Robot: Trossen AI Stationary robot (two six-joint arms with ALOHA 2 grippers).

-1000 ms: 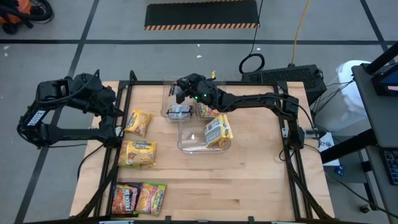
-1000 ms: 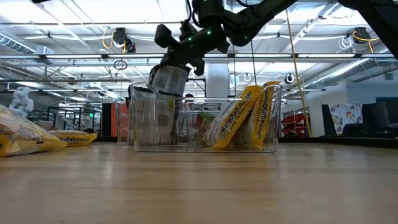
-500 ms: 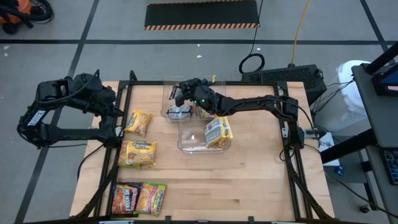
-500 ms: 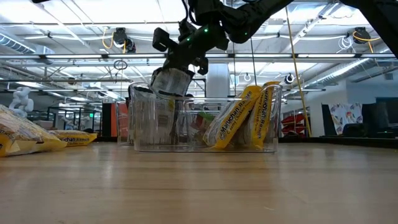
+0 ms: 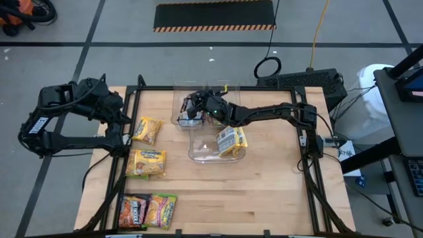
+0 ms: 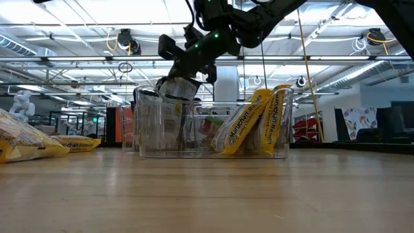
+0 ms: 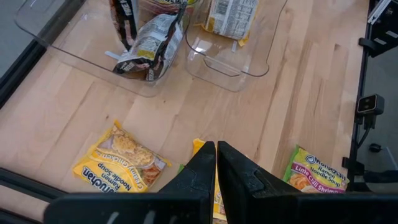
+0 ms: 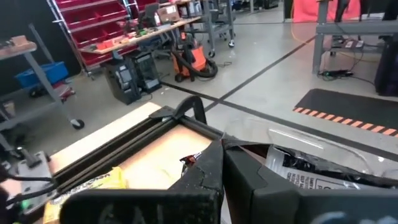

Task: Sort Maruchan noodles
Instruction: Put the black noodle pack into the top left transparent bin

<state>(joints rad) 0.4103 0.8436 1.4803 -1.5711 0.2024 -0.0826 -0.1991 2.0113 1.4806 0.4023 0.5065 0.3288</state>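
Observation:
My right gripper (image 5: 195, 106) reaches from the table's right over the far left clear bin (image 5: 178, 99) and is shut on a dark Maruchan noodle packet with a silvery back (image 5: 190, 119), also in the low view (image 6: 174, 88). Yellow packets (image 5: 231, 139) lean upright in the nearer clear bin (image 5: 198, 155). On the table's left lie two yellow packets (image 5: 147, 130) (image 5: 147, 162). Near the front edge lie an orange-red one (image 5: 132, 211) and a lime-green one (image 5: 162, 210). My left gripper (image 7: 216, 152) waits shut above the table's left side. My right gripper pinches the dark packet between its two fingers at the packet's upper edge (image 8: 273, 158). The fingers (image 6: 187, 65) come from the table's right, nearly level. The packet hangs crumpled below them, its lower part (image 7: 143, 59) inside the far left bin. Whether it touches the bin's floor, I cannot tell.
A reddish packet (image 5: 218, 119) stands in the far bin beside the dark one. A black frame (image 5: 132, 92) runs round the wooden table. Bare wood lies at the table's right and near middle (image 5: 264, 192).
My right gripper has sunk a little with the dark packet, rolling slightly. The packet now hangs lower, partly between the walls of the far left bin.

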